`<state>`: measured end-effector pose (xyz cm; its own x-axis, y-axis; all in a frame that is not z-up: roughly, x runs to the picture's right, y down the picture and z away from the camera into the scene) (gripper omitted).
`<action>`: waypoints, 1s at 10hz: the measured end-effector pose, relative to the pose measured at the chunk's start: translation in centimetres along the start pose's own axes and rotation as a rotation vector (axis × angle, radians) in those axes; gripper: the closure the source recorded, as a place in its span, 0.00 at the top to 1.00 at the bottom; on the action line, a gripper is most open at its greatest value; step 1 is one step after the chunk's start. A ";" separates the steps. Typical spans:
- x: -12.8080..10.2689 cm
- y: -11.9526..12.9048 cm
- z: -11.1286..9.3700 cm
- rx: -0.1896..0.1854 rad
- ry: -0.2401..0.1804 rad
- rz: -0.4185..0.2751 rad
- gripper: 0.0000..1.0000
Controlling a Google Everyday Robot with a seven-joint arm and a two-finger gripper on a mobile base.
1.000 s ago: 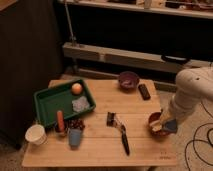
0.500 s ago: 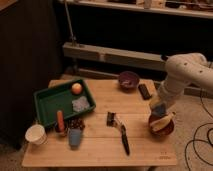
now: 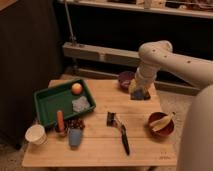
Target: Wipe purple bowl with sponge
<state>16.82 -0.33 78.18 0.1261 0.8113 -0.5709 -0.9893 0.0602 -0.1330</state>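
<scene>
Fingers closed, the gripper point(image 3: 138, 91) holds the sponge point(image 3: 142, 95) up just right of the far purple bowl point(image 3: 125, 78), probably carrying it to the bowl.

Matt wooden table point(image 3: 100, 145) beneath the claw point(image 3: 140, 94)

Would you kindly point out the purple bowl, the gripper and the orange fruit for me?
purple bowl point(image 3: 125, 79), camera view, its visible left part
gripper point(image 3: 140, 94), camera view, its tip, just right of the purple bowl
orange fruit point(image 3: 76, 88), camera view, its middle
</scene>
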 end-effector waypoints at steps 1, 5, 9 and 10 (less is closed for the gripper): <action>-2.1 1.4 1.4 -0.012 -0.003 -0.017 0.00; -10.6 5.2 8.9 -0.098 -0.054 -0.014 0.00; -14.2 3.5 11.1 -0.198 -0.066 0.057 0.00; -14.5 3.1 10.5 -0.213 -0.073 0.059 0.00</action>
<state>11.16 -5.79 94.57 0.0548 0.8502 -0.5237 -0.9559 -0.1069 -0.2737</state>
